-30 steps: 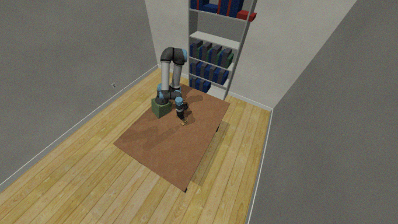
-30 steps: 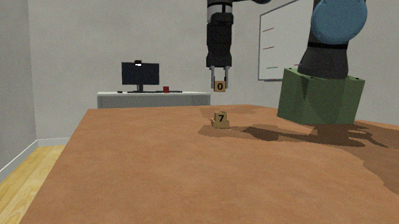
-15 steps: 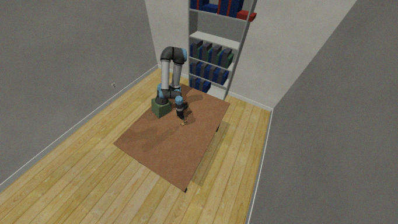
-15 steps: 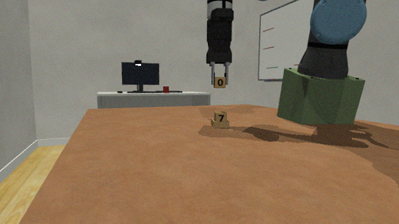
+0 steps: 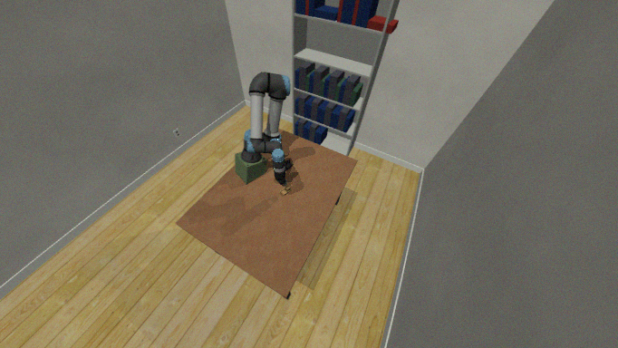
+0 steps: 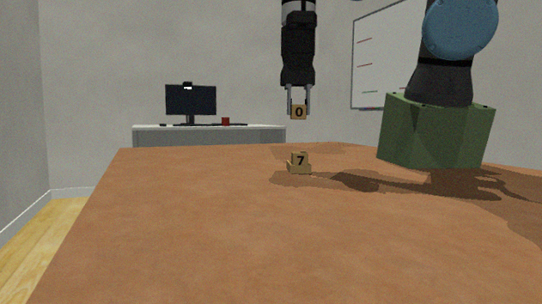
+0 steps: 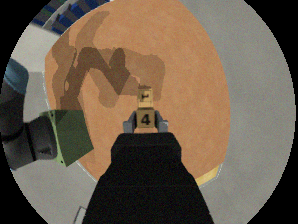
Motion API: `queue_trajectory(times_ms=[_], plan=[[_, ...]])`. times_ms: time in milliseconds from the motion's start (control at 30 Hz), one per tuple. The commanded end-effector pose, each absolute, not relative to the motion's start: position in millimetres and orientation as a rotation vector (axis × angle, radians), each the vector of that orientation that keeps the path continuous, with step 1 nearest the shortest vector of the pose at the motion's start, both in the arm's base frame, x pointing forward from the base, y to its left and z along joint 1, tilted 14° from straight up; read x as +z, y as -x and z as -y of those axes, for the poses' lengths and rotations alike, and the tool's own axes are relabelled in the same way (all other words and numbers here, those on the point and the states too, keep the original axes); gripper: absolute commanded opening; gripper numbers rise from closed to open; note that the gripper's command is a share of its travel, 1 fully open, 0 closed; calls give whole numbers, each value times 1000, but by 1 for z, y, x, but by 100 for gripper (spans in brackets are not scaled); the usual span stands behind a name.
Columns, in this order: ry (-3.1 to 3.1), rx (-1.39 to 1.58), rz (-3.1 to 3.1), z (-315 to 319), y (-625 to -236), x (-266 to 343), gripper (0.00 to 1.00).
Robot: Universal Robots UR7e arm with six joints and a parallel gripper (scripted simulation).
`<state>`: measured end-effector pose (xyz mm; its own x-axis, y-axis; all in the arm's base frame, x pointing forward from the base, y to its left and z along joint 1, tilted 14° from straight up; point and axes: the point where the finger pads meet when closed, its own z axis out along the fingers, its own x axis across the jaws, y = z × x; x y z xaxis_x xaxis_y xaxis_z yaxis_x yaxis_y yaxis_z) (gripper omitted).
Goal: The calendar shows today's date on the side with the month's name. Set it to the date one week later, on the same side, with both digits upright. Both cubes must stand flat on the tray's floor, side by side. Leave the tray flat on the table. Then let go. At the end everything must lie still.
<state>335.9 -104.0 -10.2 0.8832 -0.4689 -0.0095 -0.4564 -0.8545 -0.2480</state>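
My gripper (image 6: 299, 110) (image 7: 145, 115) is shut on a wooden cube (image 6: 298, 112) (image 7: 145, 119), held high above the tray. This cube shows an upright 0 towards the exterior camera and a 4 on the face seen in the wrist view. The other cube (image 6: 300, 159) (image 7: 145, 94) stands in the small wooden tray (image 6: 300, 170) (image 5: 284, 193). It shows an upright 7 towards the exterior camera, and a 1 lying sideways on top in the wrist view. The tray rests on the table. The month's name cannot be read, and the tray's other place is mostly hidden.
The brown table (image 5: 254, 227) (image 6: 239, 229) carries the tray. The arm's green base block (image 5: 249, 169) (image 6: 437, 134) (image 7: 75, 135) stands to the right of the tray in the exterior view. A shelf (image 5: 335, 61) stands behind the table, and a desk with a monitor (image 6: 190, 100) is farther off.
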Motion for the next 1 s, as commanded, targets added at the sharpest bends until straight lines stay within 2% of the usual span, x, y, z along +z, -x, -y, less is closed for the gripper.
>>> queue_trajectory(times_ms=[0, 967], plan=[[2795, -69, -755, 102, -339, -9, 60], [2443, 40, -1559, 60, -373, 0, 60]])
